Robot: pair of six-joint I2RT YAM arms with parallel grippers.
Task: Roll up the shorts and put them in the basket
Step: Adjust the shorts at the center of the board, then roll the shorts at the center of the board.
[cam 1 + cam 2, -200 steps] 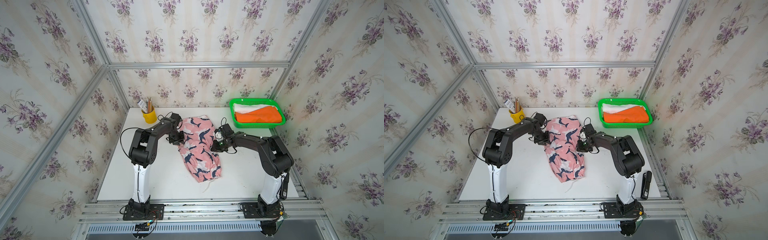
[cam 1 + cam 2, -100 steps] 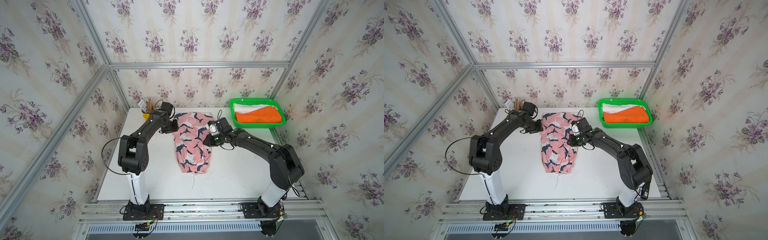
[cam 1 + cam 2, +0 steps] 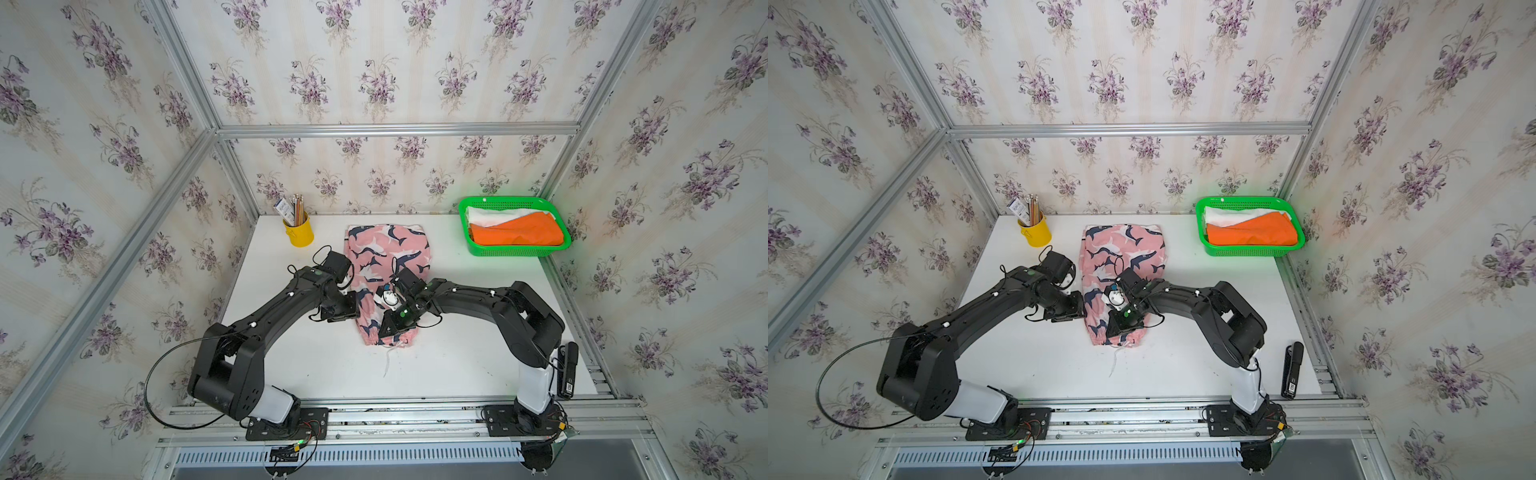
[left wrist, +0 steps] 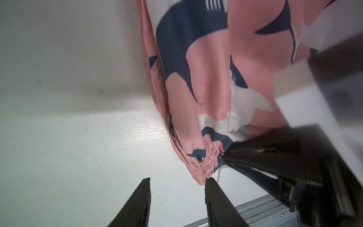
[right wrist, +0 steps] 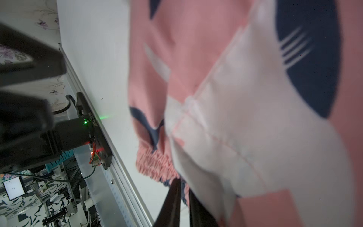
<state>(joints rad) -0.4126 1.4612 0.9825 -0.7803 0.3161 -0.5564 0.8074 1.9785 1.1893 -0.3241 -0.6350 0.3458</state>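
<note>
Pink whale-print shorts [image 3: 388, 257] are lying at centre frame. The right gripper [image 5: 183, 188] is pinching their waistband [image 5: 155, 163]; the left gripper [image 4: 177, 180] is gaping empty beside it. In the green basket [image 3: 515, 250], upper right, orange shorts [image 3: 515, 233] and white shorts [image 3: 486, 216] are sitting.

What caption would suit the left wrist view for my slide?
Open left gripper at the gathered waistband corner of the whale-print shorts.

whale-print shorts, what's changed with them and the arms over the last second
The whale-print shorts went from a skewed heap to lying straight and flat. Both arms drew back to the near waistband end: the left gripper is open beside its corner, and the right gripper is shut on the waistband. The green basket and yellow cup stayed put.
</note>
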